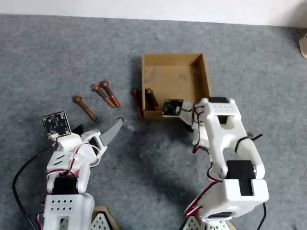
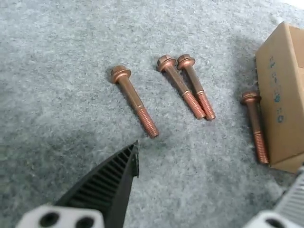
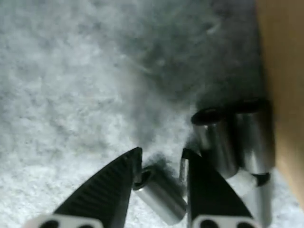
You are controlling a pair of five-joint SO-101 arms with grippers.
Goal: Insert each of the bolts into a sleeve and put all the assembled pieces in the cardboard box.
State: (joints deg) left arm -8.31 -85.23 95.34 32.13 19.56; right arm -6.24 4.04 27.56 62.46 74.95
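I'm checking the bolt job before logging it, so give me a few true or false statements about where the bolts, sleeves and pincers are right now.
1. Four bolts lie on the carpet outside the cardboard box. True.
2. The left pincer is gripping a bolt. False: it is open and empty, near the bolts.
3. The right pincer is down at a sleeve on the carpet. True.
4. The other sleeves lie scattered among the bolts. False: they lie together next to the box wall, close to the right pincer.
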